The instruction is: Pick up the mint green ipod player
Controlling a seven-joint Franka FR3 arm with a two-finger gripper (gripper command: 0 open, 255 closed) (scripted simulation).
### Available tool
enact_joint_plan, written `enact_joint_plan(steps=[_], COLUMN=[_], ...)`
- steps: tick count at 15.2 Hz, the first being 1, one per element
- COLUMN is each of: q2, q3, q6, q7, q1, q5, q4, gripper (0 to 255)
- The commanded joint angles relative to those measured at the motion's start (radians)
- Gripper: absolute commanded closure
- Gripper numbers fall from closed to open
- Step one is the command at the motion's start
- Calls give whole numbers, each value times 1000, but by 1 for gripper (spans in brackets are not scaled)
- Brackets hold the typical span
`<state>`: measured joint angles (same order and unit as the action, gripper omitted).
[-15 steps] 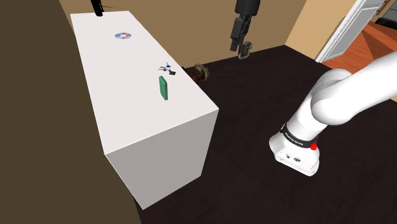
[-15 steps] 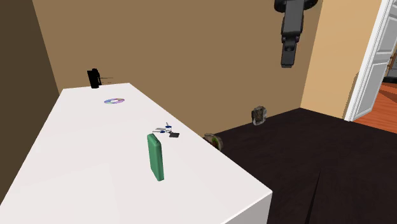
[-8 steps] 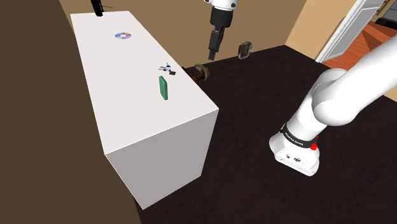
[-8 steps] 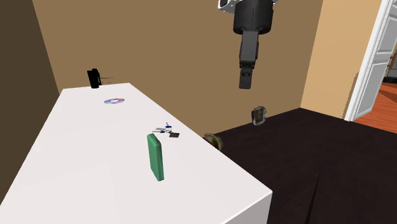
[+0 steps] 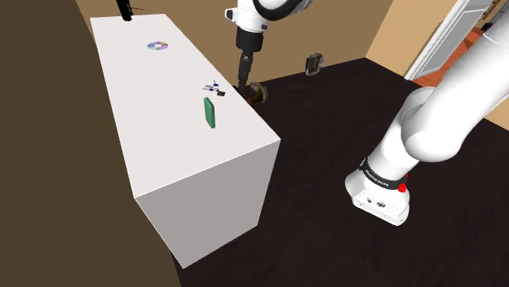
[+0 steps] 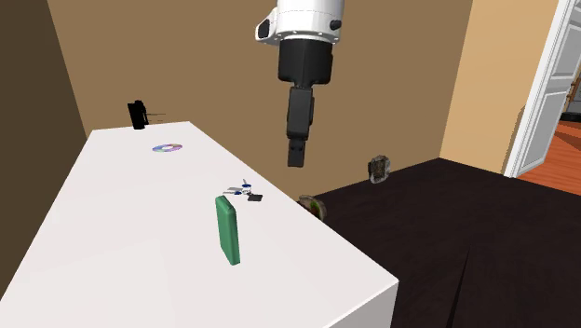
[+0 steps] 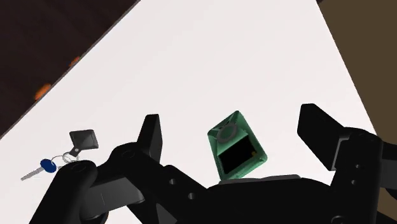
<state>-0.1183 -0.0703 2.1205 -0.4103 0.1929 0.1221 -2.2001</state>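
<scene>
Mint green, flat and rectangular, the ipod player point(image 7: 236, 152) stands upright on the white box-shaped tabletop point(image 7: 210, 57), its dark screen and round wheel facing sideways. My black two-finger end effector point(image 7: 233, 121) is wide open and has hold of nothing; in the wrist view the player shows between my fingers, apart from both.

In the second exterior view my end effector point(image 6: 295, 158) hangs above the tabletop point(image 6: 121, 242), higher than the player point(image 6: 228, 229) and off toward the tabletop's right edge. A small bunch of keys with a blue tag and a black fob point(image 6: 246, 192) lies just beside the player's far side. A shiny round disc point(image 6: 168, 148) lies well apart, farther along the tabletop.
</scene>
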Motion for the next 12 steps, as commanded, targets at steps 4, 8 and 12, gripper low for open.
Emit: enact_joint_plan(steps=[4,8,12], q2=[158,279,324], q3=[-33,-61,-67], q6=[88,142,178], q7=[-57,-90,-98], q1=[34,64,73], q5=[-21,-51,-62], q4=[105,200,216], gripper=[0,0,0])
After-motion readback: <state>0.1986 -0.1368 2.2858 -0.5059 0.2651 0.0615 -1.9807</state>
